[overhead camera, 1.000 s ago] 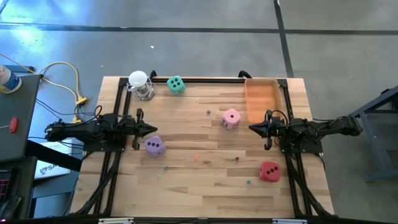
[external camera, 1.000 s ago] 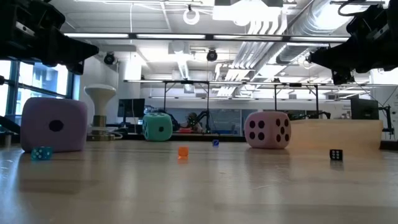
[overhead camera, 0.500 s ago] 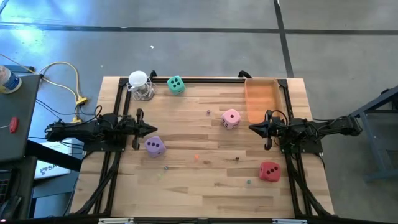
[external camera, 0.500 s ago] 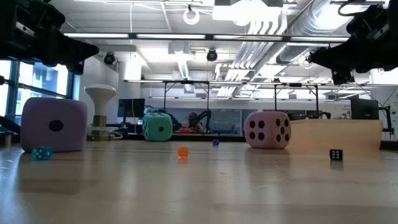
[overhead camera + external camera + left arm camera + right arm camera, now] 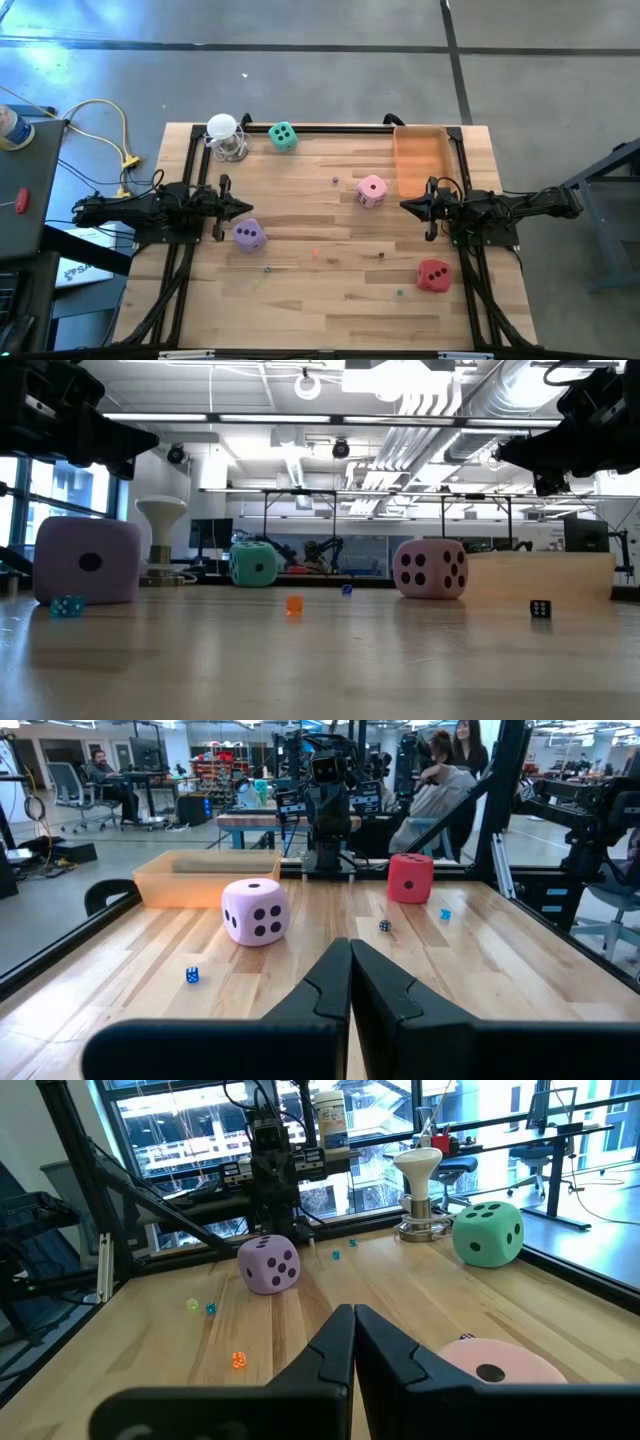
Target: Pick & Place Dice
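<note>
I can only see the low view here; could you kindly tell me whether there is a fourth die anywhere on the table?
Observer: Yes, a red die lies near the table's front right corner, on the right arm's side, out of your picture.
Operator: Thank you. Is either arm holding anything?
Observer: No. The left gripper has its fingers shut on nothing, and the right gripper likewise.
Operator: Which die lies closest to the right gripper?
Observer: The pink die, just ahead of its fingers, beside the orange tray.
Operator: And on the left?
Observer: The purple die sits just in front of the left gripper's tips, toward the table's front edge.
</note>
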`<state>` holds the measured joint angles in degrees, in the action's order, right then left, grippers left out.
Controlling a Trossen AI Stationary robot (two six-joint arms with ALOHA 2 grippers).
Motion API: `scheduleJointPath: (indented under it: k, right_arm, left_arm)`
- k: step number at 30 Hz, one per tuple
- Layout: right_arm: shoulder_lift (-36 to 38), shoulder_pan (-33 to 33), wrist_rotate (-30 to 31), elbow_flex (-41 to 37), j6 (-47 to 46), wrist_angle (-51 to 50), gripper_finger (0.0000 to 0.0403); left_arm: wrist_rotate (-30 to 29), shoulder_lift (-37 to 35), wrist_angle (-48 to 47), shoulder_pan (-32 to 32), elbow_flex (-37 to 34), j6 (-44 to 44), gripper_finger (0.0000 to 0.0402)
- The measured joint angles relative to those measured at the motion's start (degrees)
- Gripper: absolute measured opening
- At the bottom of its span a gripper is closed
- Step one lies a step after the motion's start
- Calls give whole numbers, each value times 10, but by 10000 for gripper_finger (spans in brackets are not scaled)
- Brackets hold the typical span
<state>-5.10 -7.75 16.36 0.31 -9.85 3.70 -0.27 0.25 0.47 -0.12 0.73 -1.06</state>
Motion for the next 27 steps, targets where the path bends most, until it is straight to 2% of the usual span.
scheduleJointPath:
  k: [7, 12, 24, 27]
  right_arm:
    - [0, 0, 1, 0, -2, 5, 2]
    - [1, 0, 33, 0, 65, 44, 2]
    - [0, 0, -2, 0, 4, 38, 3]
    - [-8, 0, -2, 0, -12, 38, 18]
  left_arm:
    - [0, 0, 0, 0, 0, 0, 0]
    - [0, 0, 0, 0, 0, 0, 0]
    - [0, 0, 54, 0, 0, -3, 0]
    - [0, 0, 61, 0, 0, -3, 0]
